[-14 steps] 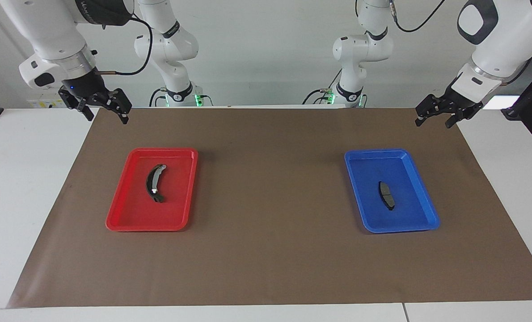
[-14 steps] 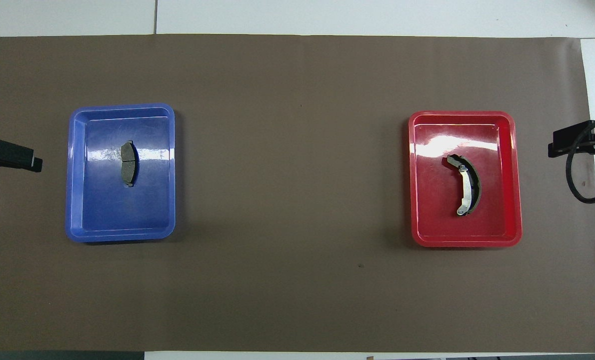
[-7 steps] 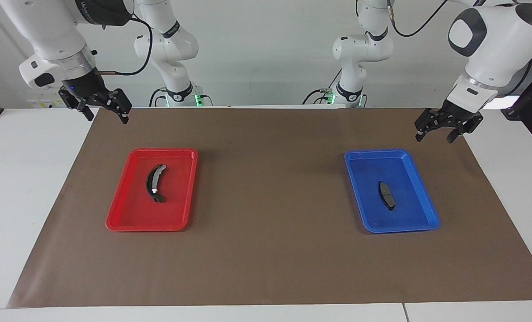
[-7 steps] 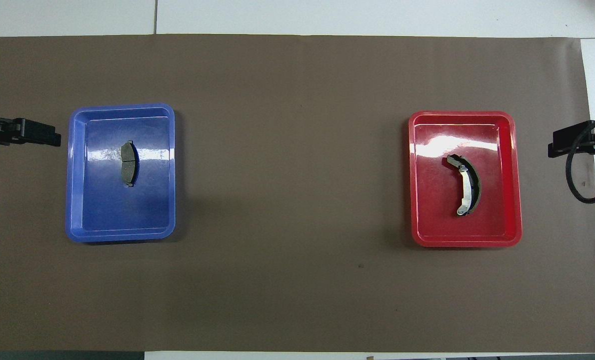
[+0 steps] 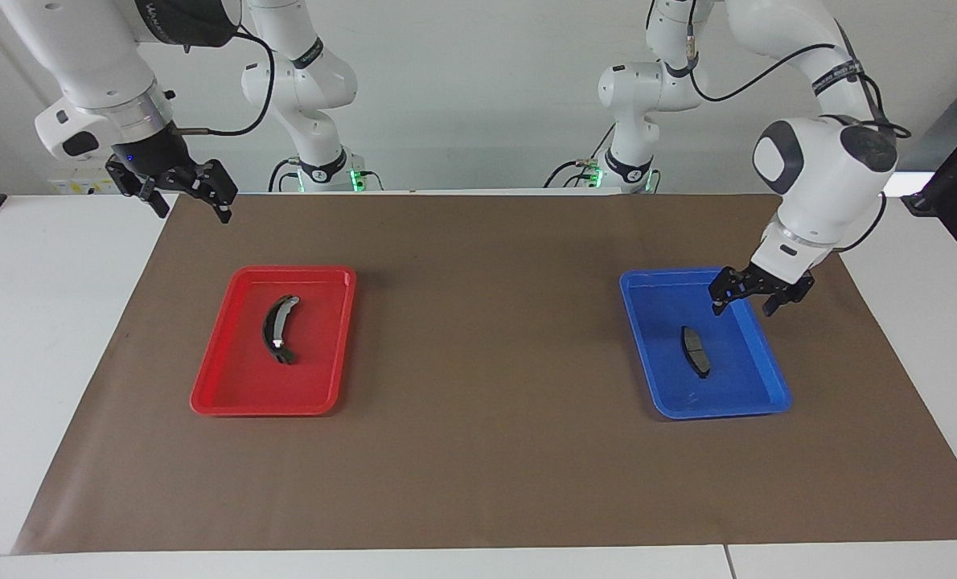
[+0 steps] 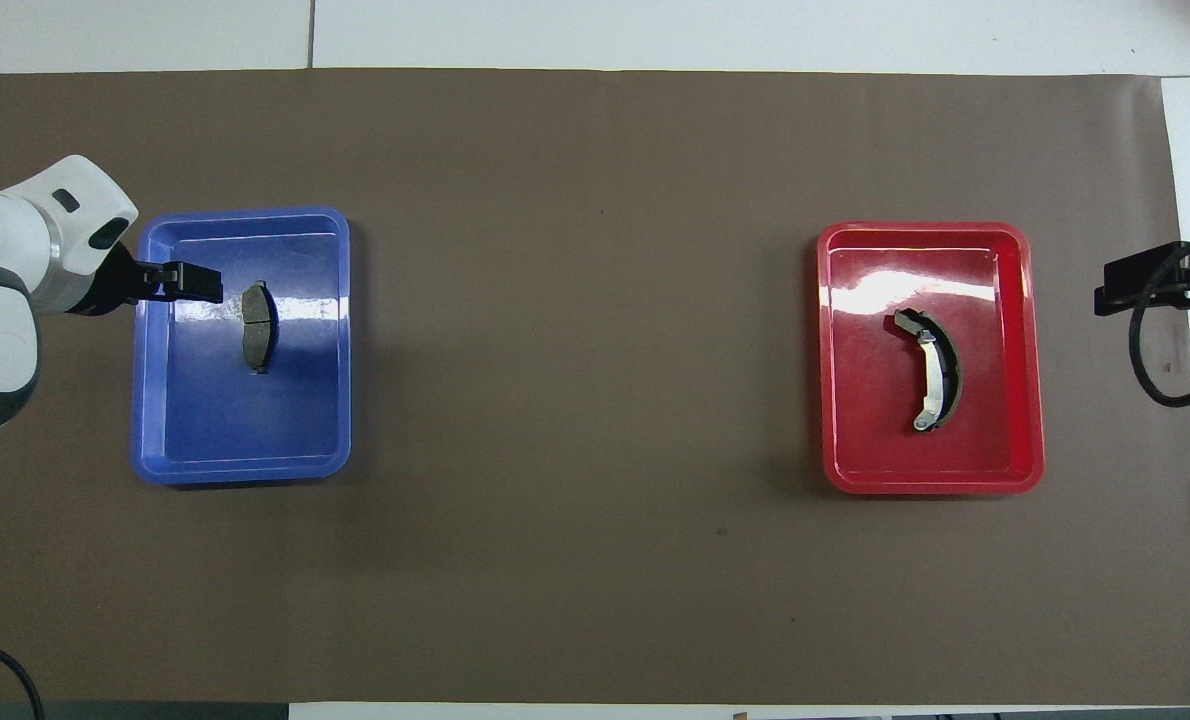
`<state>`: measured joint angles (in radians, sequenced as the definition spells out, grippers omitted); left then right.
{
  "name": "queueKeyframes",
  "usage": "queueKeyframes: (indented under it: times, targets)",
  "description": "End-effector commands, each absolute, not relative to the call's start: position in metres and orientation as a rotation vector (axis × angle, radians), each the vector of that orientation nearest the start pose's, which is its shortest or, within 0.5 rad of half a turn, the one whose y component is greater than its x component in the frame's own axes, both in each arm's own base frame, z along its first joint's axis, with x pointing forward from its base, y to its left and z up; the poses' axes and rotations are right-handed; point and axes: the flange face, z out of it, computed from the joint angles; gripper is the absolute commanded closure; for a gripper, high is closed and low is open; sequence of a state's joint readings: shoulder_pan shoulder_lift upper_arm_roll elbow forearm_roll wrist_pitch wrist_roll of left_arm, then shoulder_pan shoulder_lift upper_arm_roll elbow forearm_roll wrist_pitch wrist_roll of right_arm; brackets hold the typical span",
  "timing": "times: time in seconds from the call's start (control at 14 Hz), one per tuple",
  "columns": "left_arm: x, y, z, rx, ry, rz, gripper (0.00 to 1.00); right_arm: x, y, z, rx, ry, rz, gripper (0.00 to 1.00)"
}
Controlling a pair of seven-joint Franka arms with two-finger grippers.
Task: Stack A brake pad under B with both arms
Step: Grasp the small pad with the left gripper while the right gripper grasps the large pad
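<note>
Two claws are hanging over a brown mat (image 5: 478, 450) that is covering the worktop (image 5: 36, 338), and I am taking the mat as my marker. Starting at the right arm's end of it, the right claw (image 5: 179, 195) is waiting in the air over the middle of that end, its fingers (image 5: 223, 211) standing wide with nothing between them. Just inward from the claw, a red tray (image 5: 229, 398) is sitting on the mat, and B (image 5: 278, 329), the long curved black shoe with silver bits at its ends, is lying flat in the middle of it.

Moving along the mat toward the left arm's end, a blue tray (image 5: 647, 338) is resting on it, well apart from the red one. A brake pad (image 5: 696, 351), short and dark grey, is lying flat inside. The left claw (image 5: 745, 299) is hovering over this tray's outer edge, beside the pad without touching it, spread wide and gripping nothing.
</note>
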<state>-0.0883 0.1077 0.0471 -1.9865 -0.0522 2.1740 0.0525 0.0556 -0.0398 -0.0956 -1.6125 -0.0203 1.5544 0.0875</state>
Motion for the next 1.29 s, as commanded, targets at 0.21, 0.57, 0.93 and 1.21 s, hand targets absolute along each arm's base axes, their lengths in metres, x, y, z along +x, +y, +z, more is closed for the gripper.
queueKeyframes:
  times: [0.21,0.57,0.93,1.21]
  targets:
    - [0.572,-0.043,0.337,-3.153,0.086,-0.217,0.03,0.513,-0.024,0.547,-3.123,0.176,-0.123,0.01]
    - [0.566,-0.049,0.293,-3.153,0.056,-0.133,0.19,0.53,-0.025,0.436,-3.138,0.103,-0.045,0.01]
    - [0.566,-0.045,0.307,-3.155,0.045,-0.142,0.91,0.515,-0.026,0.35,-3.143,-0.007,-0.142,0.01]
    - [0.574,-0.044,0.376,-3.162,0.053,-0.125,0.96,0.514,-0.026,0.32,-3.147,-0.04,-0.096,0.01]
